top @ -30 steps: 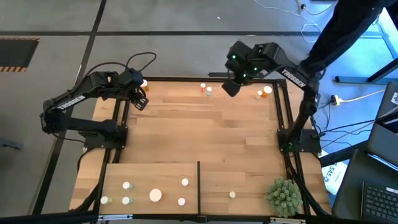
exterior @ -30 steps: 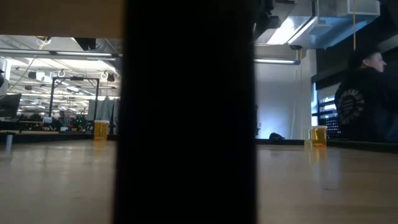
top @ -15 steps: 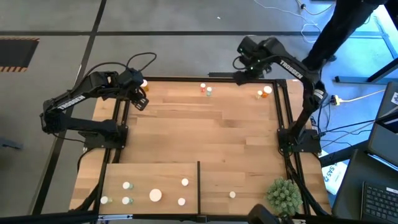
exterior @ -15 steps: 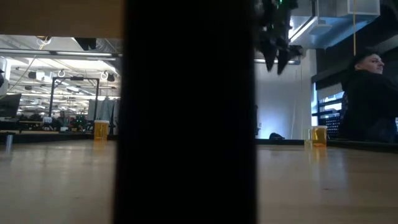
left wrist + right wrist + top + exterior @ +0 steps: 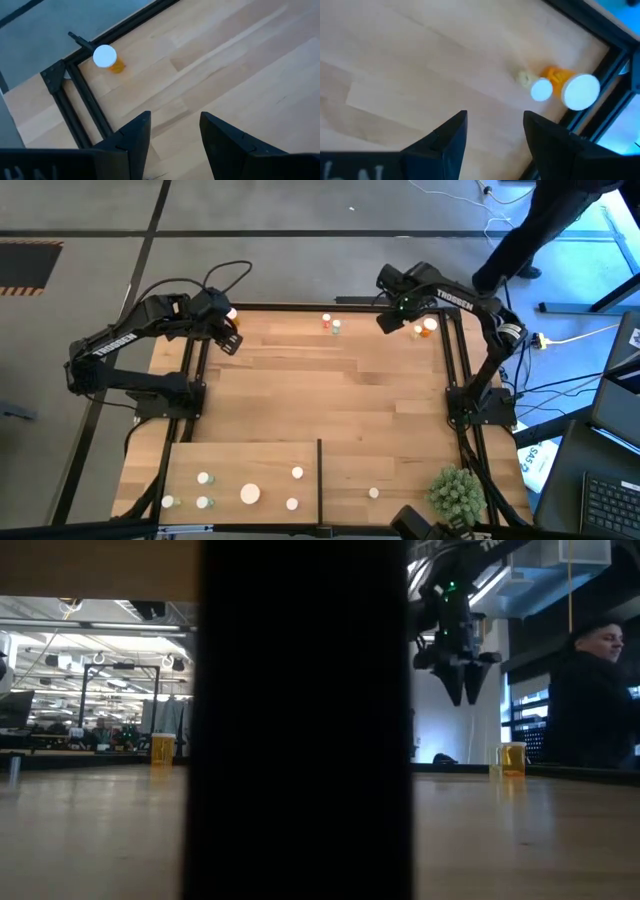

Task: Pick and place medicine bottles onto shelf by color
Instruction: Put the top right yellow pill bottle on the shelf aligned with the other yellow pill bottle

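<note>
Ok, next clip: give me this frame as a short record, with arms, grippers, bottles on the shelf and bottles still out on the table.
left gripper: open, empty, at the table's far left corner beside an orange bottle
right gripper: open, empty, above the far edge, near the far right bottle pair
shelf: six bottles left of the divider, one bottle right of it
far edge middle: two bottles
plant ball: near right corner
</note>
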